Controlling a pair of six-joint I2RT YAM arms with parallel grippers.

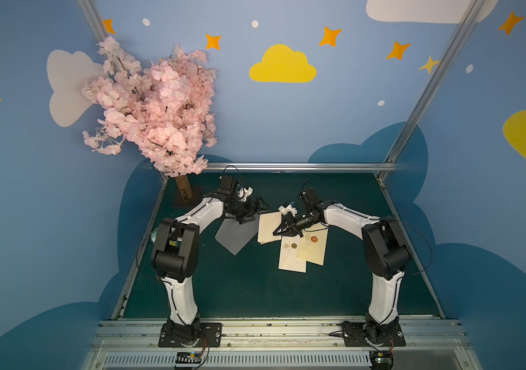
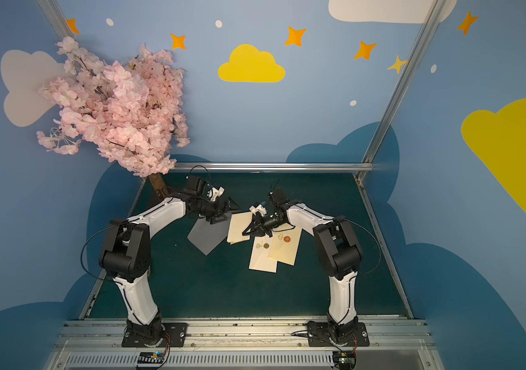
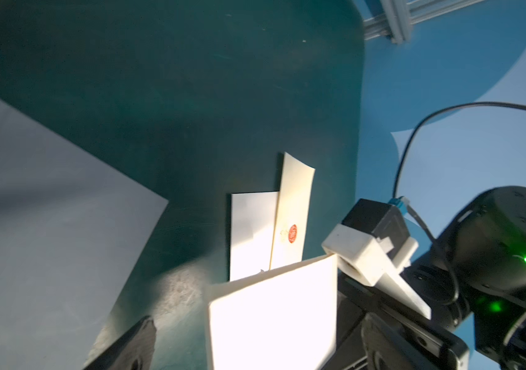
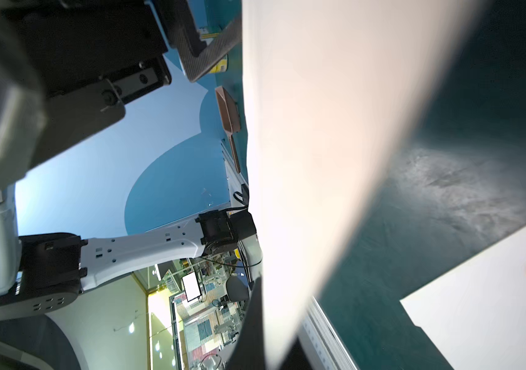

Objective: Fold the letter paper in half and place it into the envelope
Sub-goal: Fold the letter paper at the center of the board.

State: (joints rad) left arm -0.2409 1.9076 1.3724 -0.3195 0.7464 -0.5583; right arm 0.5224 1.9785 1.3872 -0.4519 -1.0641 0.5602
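Observation:
The folded cream letter paper (image 1: 268, 229) (image 2: 237, 229) hangs just above the green mat at mid-table. My right gripper (image 1: 276, 234) (image 2: 245, 233) is shut on its right edge; in the right wrist view the paper (image 4: 319, 128) runs out from between the closed jaws (image 4: 271, 346). My left gripper (image 1: 257, 213) (image 2: 226, 212) stands open at the paper's left edge. In the left wrist view the bright paper (image 3: 271, 320) sits between the spread fingers (image 3: 133, 346), touching neither. A grey envelope (image 1: 234, 237) (image 2: 205, 237) (image 3: 47, 240) lies flat below the left gripper.
Two cream envelopes with wax seals (image 1: 292, 259) (image 1: 314, 250) overlap under the right arm. A pink blossom tree (image 1: 152, 105) stands at the back left corner. A brown scoop (image 4: 229, 112) lies near the mat's edge. Aluminium rails (image 1: 300, 166) border the mat.

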